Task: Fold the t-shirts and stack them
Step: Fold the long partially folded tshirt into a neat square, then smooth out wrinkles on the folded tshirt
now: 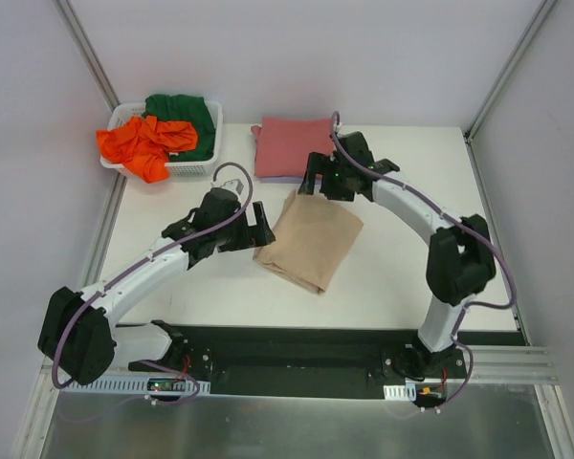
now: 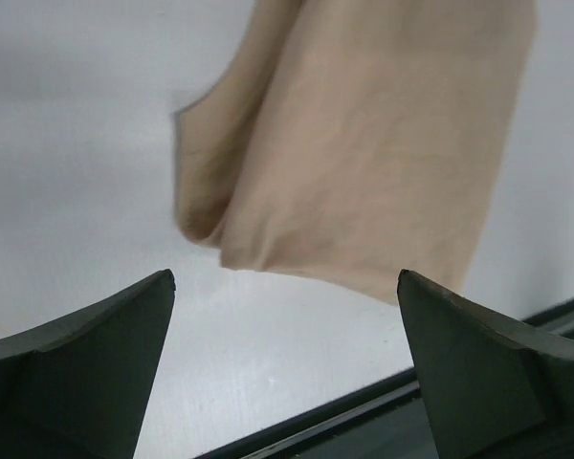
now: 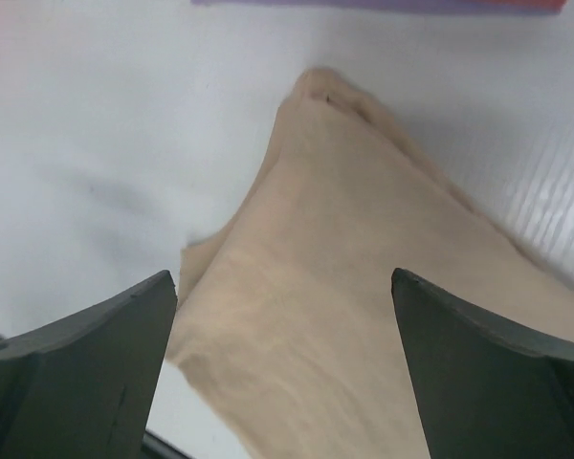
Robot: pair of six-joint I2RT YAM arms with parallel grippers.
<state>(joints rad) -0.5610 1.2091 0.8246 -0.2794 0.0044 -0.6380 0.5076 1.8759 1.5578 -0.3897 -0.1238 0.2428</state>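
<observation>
Two are heaped in the far-left basket (image 1: 213,119), an orange shirt (image 1: 142,145) and a green shirt (image 1: 187,115). The folded tan shirt (image 1: 311,239), near a red shirt (image 1: 289,143), is flanked by the left gripper (image 1: 249,235) and right gripper (image 1: 321,182), both held wide and empty.

Readable text: none in any of the three views.
Tan t-shirt (image 1: 311,239): plain cloth, with no print, tag or lettering to be seen from above or from either wrist camera.
Pinkish-red t-shirt (image 1: 292,143): plain, nothing to read.
Basket (image 1: 199,170): white slotted plastic, no legible mark.
Circuit board (image 1: 169,385) by the left arm's base: any markings are too small to make out.
</observation>
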